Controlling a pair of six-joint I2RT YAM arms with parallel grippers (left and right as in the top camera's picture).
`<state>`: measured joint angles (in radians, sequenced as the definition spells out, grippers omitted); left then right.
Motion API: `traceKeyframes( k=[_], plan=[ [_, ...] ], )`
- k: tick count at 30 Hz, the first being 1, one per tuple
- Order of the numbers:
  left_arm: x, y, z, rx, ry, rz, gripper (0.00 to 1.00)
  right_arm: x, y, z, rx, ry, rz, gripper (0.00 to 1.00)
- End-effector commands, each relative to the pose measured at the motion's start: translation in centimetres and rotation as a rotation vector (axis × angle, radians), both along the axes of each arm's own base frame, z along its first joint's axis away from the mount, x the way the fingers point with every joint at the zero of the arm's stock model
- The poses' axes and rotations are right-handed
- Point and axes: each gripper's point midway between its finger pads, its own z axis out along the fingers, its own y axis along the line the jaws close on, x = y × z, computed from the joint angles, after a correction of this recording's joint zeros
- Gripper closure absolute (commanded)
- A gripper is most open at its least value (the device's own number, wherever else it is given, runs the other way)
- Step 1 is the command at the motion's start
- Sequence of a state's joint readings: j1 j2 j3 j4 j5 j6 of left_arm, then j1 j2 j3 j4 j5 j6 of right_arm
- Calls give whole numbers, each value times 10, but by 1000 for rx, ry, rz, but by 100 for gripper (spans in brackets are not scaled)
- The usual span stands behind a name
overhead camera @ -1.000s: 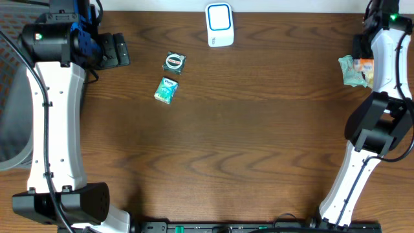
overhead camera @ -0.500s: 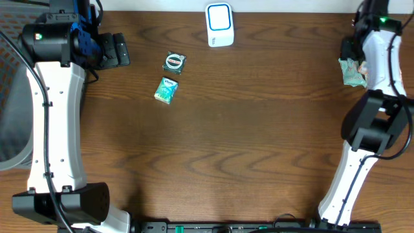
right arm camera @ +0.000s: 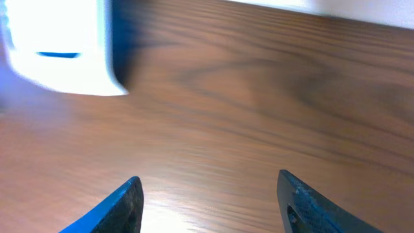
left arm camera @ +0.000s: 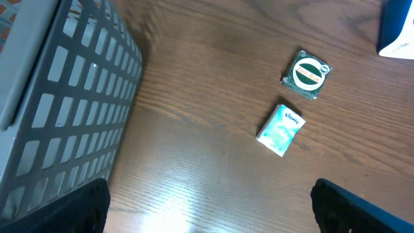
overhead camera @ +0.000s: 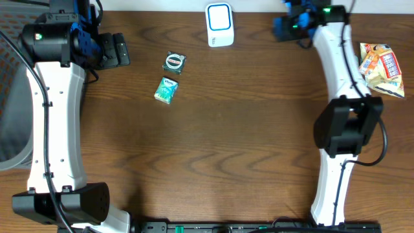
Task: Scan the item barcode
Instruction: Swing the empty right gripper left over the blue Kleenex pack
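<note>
One counter [overhead camera: 226, 162] with a basket [left arm camera: 65, 97] by its left edge carries the scanner [overhead camera: 219, 24] at the far edge, snack pack [overhead camera: 380, 68] far right, tissues [overhead camera: 167, 90] and a round packet [overhead camera: 174, 62]. Left hand [left arm camera: 210, 188] spread wide, empty; right hand [right arm camera: 208, 181] partly spread, empty, near the scanner, well apart from the snack pack

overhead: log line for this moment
right claw: open, empty, near scanner | left claw: open, empty | snack pack: on table, far right
</note>
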<state>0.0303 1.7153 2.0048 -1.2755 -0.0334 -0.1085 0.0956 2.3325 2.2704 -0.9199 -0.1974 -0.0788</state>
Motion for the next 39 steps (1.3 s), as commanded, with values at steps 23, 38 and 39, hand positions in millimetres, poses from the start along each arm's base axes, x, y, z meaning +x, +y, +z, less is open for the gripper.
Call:
traceKeyframes(
  k=[23,38,39],
  plan=[
    [0,4,-3,10,8,19,2,-69,224,29,226,-21,410,1],
    [0,4,-3,10,8,19,2,-87,270,-23,277,117,362,12],
    [0,4,-3,10,8,19,2,-89,273,-25,285,130,351,16]
  ],
)
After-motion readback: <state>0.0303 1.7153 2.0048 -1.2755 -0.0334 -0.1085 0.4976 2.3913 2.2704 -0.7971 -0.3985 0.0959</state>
